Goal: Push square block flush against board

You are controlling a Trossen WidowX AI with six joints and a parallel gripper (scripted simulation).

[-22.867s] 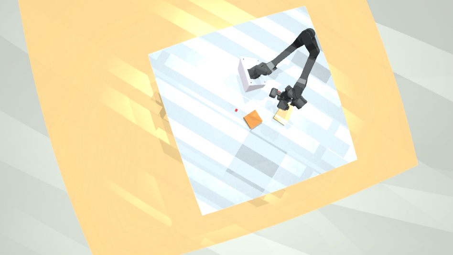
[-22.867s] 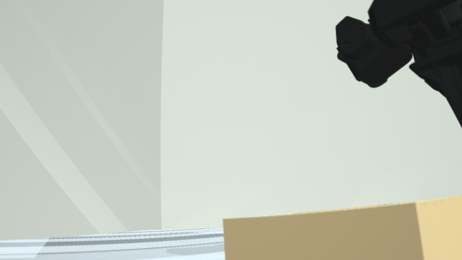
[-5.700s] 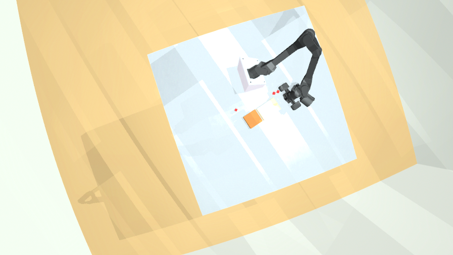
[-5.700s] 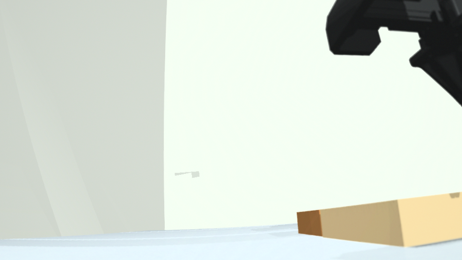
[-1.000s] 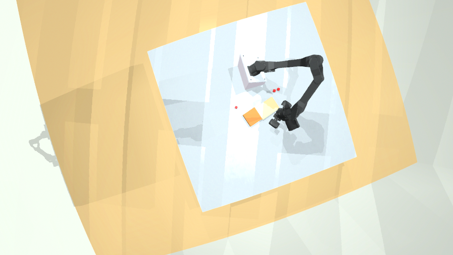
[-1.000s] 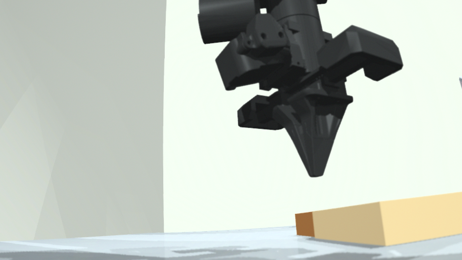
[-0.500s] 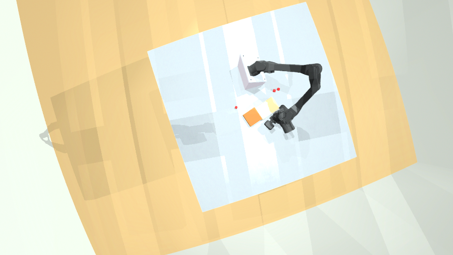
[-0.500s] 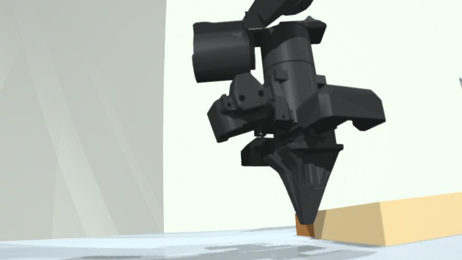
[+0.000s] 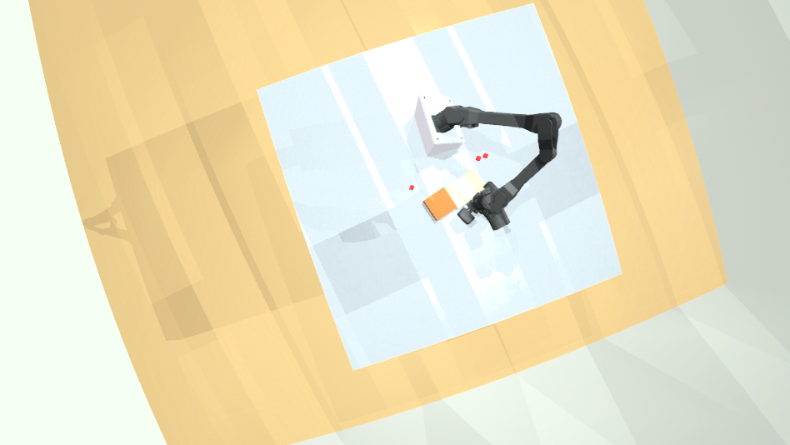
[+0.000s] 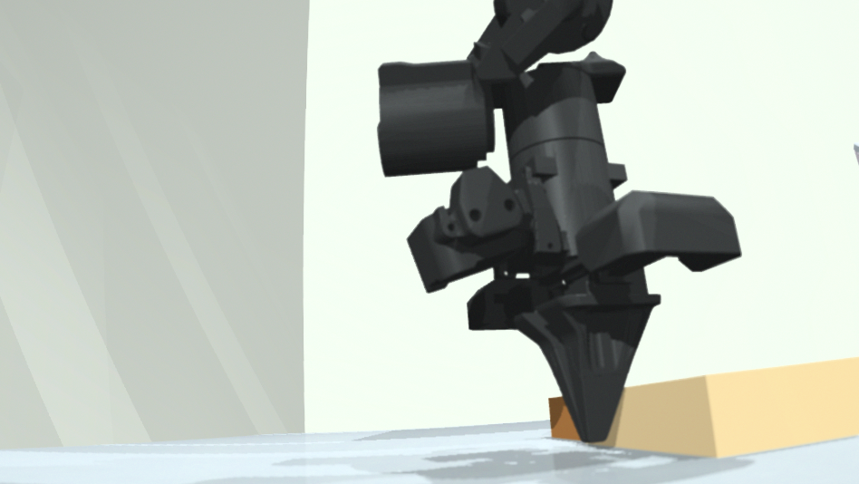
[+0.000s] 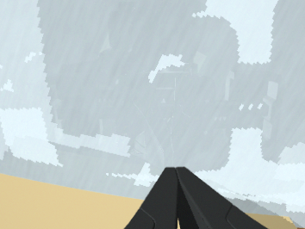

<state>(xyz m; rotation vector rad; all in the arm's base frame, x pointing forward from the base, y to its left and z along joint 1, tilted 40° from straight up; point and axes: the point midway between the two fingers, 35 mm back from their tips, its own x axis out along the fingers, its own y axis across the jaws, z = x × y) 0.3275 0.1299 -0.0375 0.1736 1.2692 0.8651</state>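
Note:
The orange square block lies flat on the pale mat. One side of it is against the end of the pale yellow board, with no gap seen. Their long edges look nearly in line; I cannot tell whether they are exactly even. My gripper is shut and empty. It points down with its tips low, close to the mat, beside the board's long side near the joint with the block. The fingertips are hidden under the hand in the top view. Whether they touch the board is unclear.
A white box stands under the arm's base, beyond the board. Two small red cubes lie between that box and the board. Another red cube lies to the left of the block.

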